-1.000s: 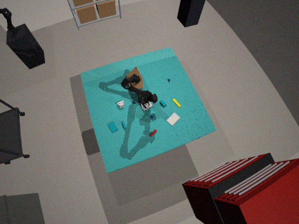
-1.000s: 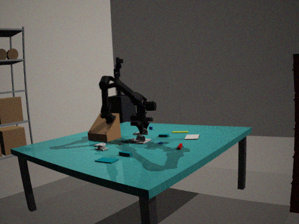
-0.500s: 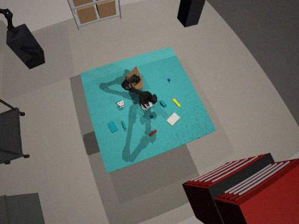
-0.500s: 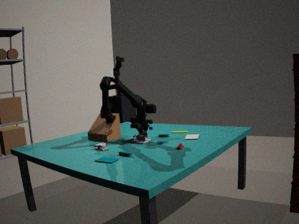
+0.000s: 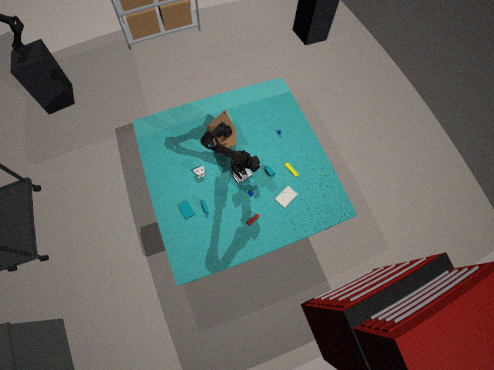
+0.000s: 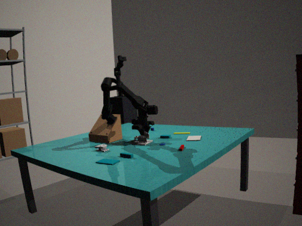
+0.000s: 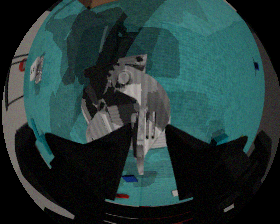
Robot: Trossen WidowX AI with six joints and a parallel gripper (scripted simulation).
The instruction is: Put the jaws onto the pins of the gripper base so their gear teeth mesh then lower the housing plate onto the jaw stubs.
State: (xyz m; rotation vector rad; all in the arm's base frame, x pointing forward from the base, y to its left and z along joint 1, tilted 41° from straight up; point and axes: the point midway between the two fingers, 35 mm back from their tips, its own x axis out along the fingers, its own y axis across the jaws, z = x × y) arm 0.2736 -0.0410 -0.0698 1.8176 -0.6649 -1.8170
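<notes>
The gripper base (image 5: 243, 178) (image 6: 146, 142) (image 7: 142, 65) lies on the table below the arm's hand. My gripper (image 5: 242, 170) (image 6: 146, 135) (image 7: 149, 127) is shut on a grey jaw (image 7: 159, 101), just above or at the base's right part in the wrist view. Whether it is seated on its pin cannot be told. The other jaw (image 7: 102, 125) is on the base's left side in the wrist view, partly in shadow. Tooth contact is unclear. The white housing plate (image 5: 199, 172) (image 6: 101, 147) (image 7: 36, 69) lies apart from the base.
Teal blocks (image 5: 269, 171) (image 5: 204, 206), a teal slab (image 5: 186, 209), a white slab (image 5: 286, 197), a yellow bar (image 5: 291, 169), a red bar (image 5: 253, 219) and small blue pieces (image 5: 251, 193) (image 5: 279, 132) lie around the base. The brown wedge (image 6: 104, 134) stands under the arm.
</notes>
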